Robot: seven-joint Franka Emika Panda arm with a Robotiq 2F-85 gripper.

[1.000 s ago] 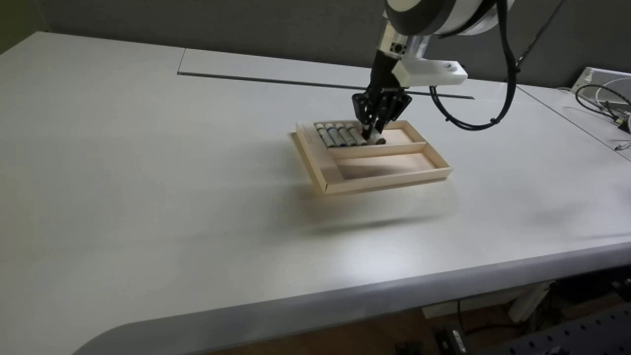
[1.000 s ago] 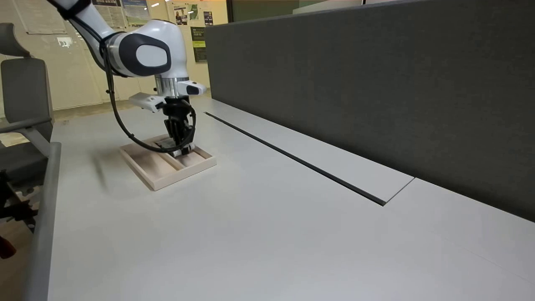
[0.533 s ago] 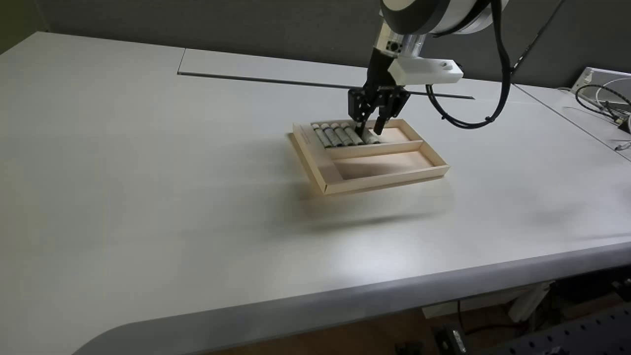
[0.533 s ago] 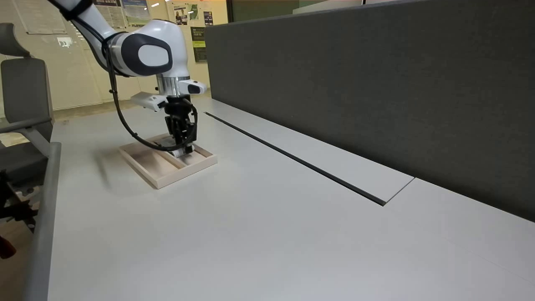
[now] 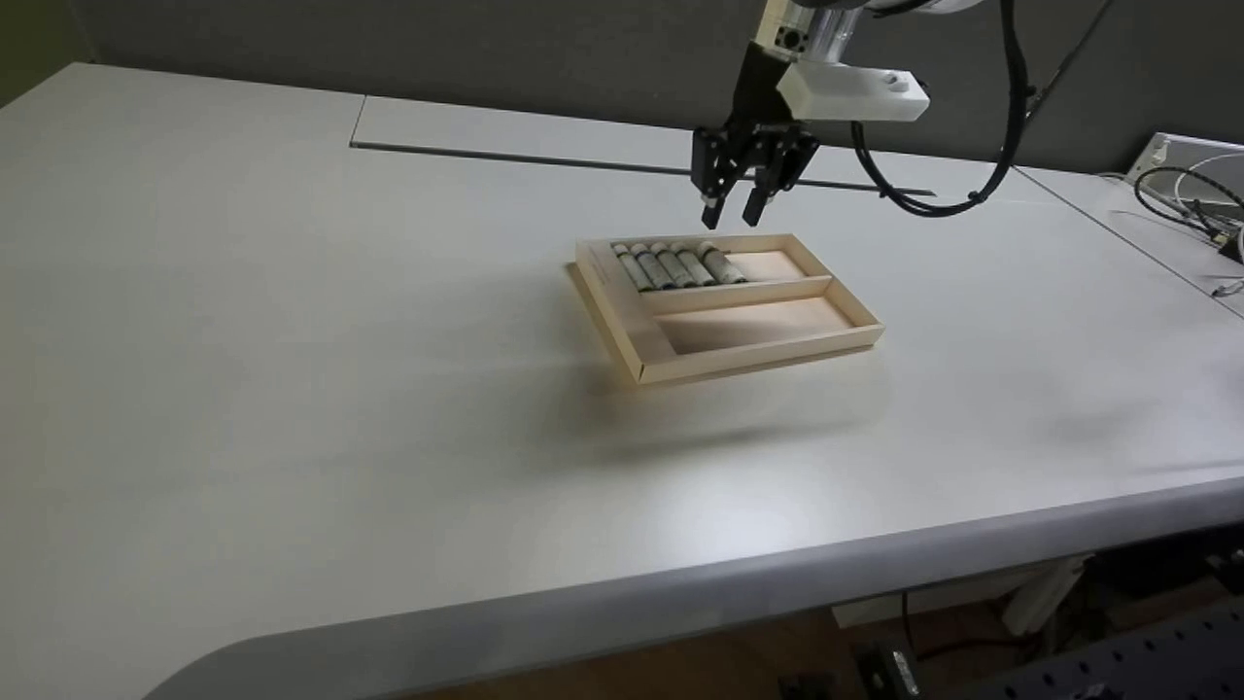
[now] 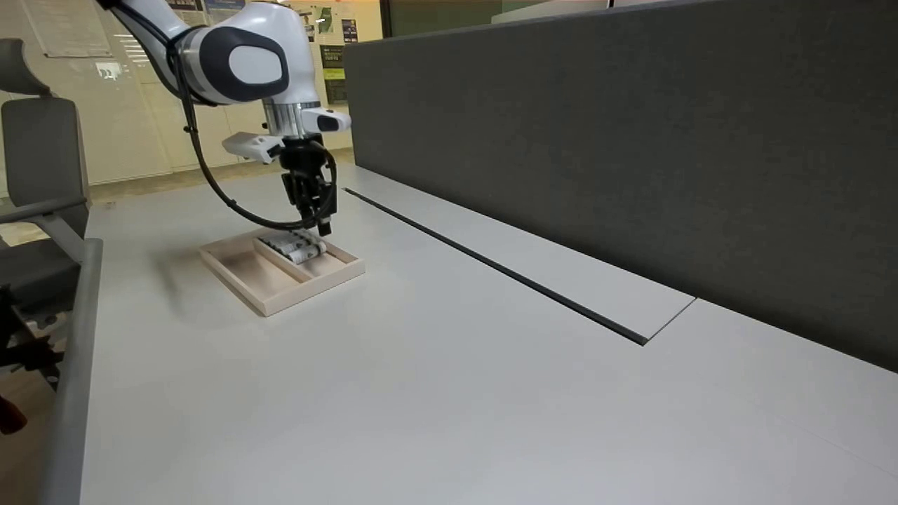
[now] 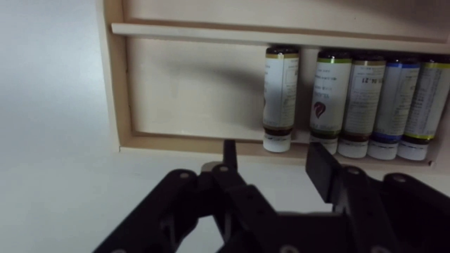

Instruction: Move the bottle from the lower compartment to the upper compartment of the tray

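The pale-wood tray [image 5: 622, 311] [image 6: 312, 289] [image 7: 115, 77] lies on the table. The bottle [image 5: 722, 264] [image 6: 309, 254] [image 7: 280, 92], a pale-labelled vial with a white cap and a dark end, lies in the upper compartment [image 5: 773, 266] [image 7: 182, 102]. It is at the open end of the row, slightly apart from the other vials. Its dark end faces the slat; its cap overlaps the outer rim in the wrist view. The lower compartment [image 5: 763, 329] [image 7: 281, 14] shows bare wood. My gripper [image 5: 732, 220] [image 6: 324, 229] [image 7: 272, 147] is open and empty, above the tray's outer rim.
Several similar vials [image 5: 666, 265] [image 7: 364, 102] lie side by side in the upper compartment. The dividing slat [image 7: 211, 33] stands between the sections. A grey partition [image 6: 596, 140] runs along the table's back. A cable [image 6: 200, 161] hangs from the arm.
My gripper was around the bottle, opened, and has risen clear of it. The bottle lies closer to the other vials than a second ago. The tray has shifted slightly.
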